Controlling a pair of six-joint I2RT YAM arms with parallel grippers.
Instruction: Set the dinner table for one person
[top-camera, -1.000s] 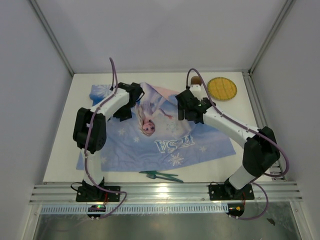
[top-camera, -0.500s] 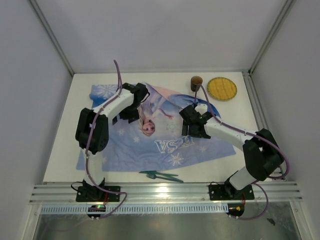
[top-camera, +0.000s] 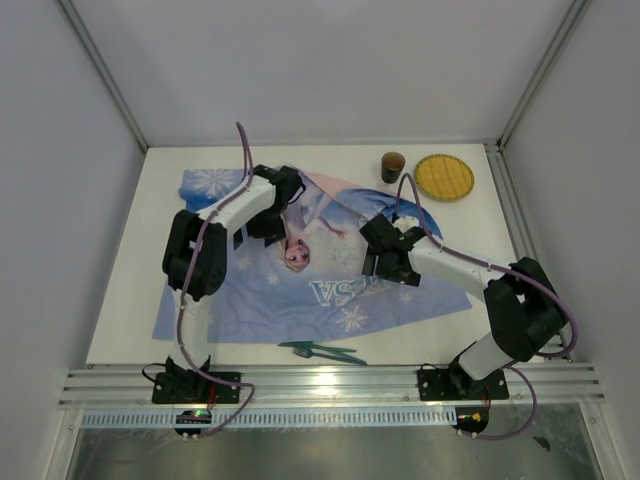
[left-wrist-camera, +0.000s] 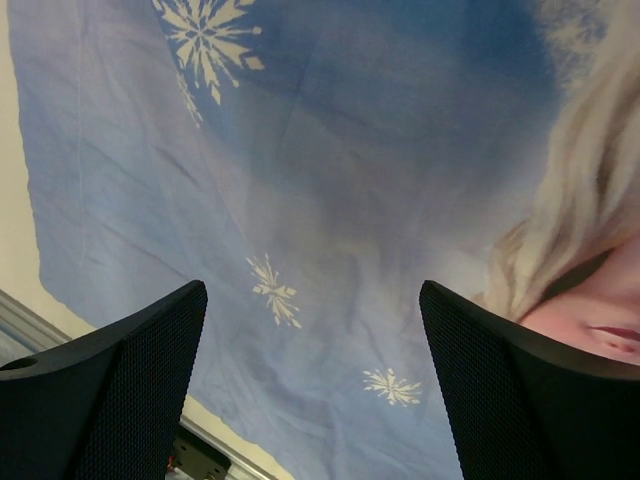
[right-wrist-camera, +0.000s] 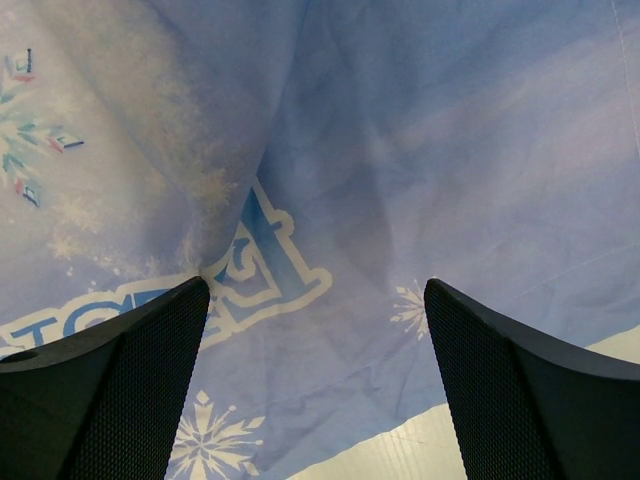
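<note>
Across the middle of the dinner table (top-camera: 330, 158), the white top framed by aluminium rails, a blue "ELSA" printed cloth (top-camera: 300, 300) lies spread as a placemat, slightly askew and not quite flat. Both arms reach out over it. The left gripper (left-wrist-camera: 310, 300) hangs above the cloth's far left part, near the printed blonde head, its jaws wide apart with nothing between them. The right gripper (right-wrist-camera: 315, 290) hovers over the lettering on the right half, also spread and empty. Its wrist view shows a raised crease running through the fabric just below it. Whether either gripper touches the cloth cannot be told from these views.

A brown cup (top-camera: 393, 166) and a round yellow plate (top-camera: 444, 177) stand side by side on the bare tabletop at the far right corner, off the cloth. Green cutlery (top-camera: 322, 351), probably two pieces though too small to name, lies near the front edge just beyond the cloth.

The step in hand seems to be laying out the cloth, and nothing has been set on it yet. Next, the right arm could press out the crease or pull its corner taut. After that the plate calls for a reach to the far right, a grip on its rim, and a carry to the cloth's centre.
</note>
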